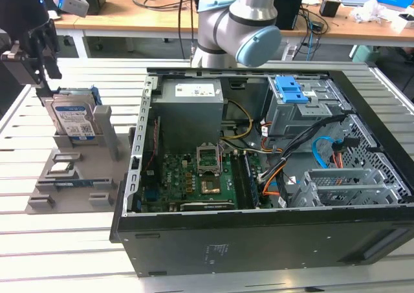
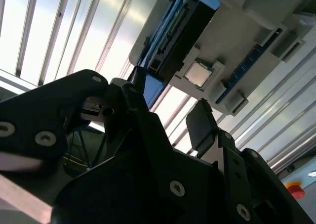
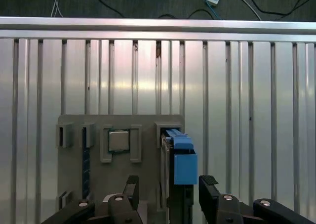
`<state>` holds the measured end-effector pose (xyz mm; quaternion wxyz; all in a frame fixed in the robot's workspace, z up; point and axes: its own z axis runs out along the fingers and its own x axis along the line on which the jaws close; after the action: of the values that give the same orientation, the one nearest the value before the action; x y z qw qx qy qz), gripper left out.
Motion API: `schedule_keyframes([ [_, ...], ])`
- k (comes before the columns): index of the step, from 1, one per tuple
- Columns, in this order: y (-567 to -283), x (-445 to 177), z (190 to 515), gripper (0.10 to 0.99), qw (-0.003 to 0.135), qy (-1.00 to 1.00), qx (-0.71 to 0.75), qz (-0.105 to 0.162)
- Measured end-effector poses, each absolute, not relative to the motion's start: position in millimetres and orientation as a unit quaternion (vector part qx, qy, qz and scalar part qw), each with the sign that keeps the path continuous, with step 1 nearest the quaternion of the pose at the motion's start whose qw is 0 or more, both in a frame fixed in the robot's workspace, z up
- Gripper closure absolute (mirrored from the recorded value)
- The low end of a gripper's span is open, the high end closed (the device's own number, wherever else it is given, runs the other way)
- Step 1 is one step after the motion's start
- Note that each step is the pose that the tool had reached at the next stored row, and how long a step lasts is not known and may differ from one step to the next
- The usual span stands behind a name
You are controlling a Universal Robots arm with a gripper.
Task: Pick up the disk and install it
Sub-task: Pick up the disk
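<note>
Your desk (image 1: 65,241) is a bed of aluminium slats, and the biggest thing on it is the open black case (image 1: 259,248). It lies just beside the holder (image 1: 107,131), on the exterior view's right of it. The arm (image 1: 239,28) rises behind the case, farther from the holder than the case's near wall.

The holder is a grey block with several slots, flat on the desk. In the first wrist view you look straight down on it (image 3: 148,122).

The disk (image 1: 73,117) stands upright on edge in the holder's tallest slot. Its white-and-blue label faces you in the exterior view, and its blue frame shows along the far edge. The first wrist view shows it edge-on with the blue frame uppermost (image 3: 183,167), and the second wrist view shows its dark edge (image 2: 180,26). It is not in the case.

The gripper (image 1: 46,76) hangs directly over the holder, just above the disk's top edge. I cannot tell whether it touches the disk. Its fingers (image 3: 208,183) are spread wide and hold nothing. In the first wrist view the disk's edge lies in the gap between them (image 3: 169,182).

A small square chip (image 3: 118,140) sits in the holder's next slot, close beside the disk.
</note>
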<state>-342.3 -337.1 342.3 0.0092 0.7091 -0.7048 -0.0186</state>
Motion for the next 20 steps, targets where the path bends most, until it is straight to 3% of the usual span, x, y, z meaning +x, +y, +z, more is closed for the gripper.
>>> schedule_keyframes([
  [20,-327,-335,294,0.486,0.011,-0.705,0.709,-0.017],
])
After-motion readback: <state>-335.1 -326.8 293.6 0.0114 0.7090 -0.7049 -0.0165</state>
